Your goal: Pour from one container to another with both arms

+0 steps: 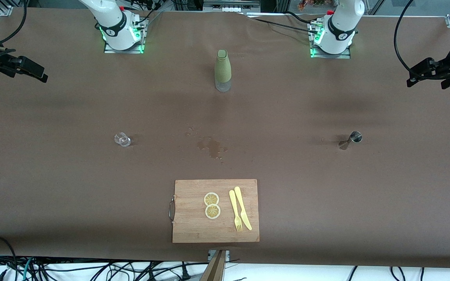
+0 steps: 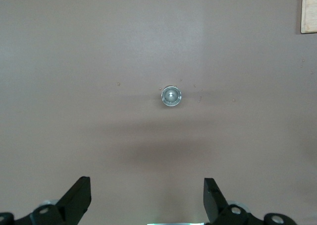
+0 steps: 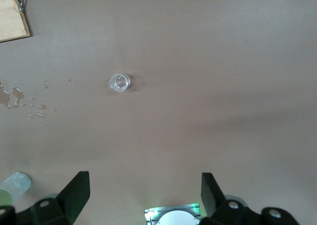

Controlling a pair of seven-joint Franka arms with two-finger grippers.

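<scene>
Showing now: both arms are raised well above the brown tabletop (image 1: 53, 187), and neither holds anything.
Left claw (image 2: 147, 202): fingers spread wide and empty, looking straight down over the steel jigger (image 2: 171, 96).
Right claw (image 3: 145, 200): fingers spread wide and empty, high over the small clear glass (image 3: 119, 83).
Left arm base (image 1: 336, 33): at the top of the front view, lit green at its foot.
Right arm base (image 1: 117, 29): likewise at the top, with the same green glow.
Steel jigger: upright toward the left arm's end of the tabletop, well apart from everything else.
Small clear glass: toward the right arm's end, about as far from the front camera as the jigger.
Green bottle (image 1: 223, 70): upright between the two bases, olive sleeve above a clear bottom.
Spill (image 1: 211, 147): a wet patch with scattered drops near mid-tabletop, between bottle and board.
Cutting board (image 1: 193, 230): wooden, nearest the front camera, metal handle on the edge toward the right arm's end.
On the board: two lemon slices (image 1: 211, 205) touching, and just beside them a yellow fork (image 1: 235, 210) and yellow knife (image 1: 243, 208) lying side by side.
Writing: a small dark emblem on each arm's base band, too small to read.
</scene>
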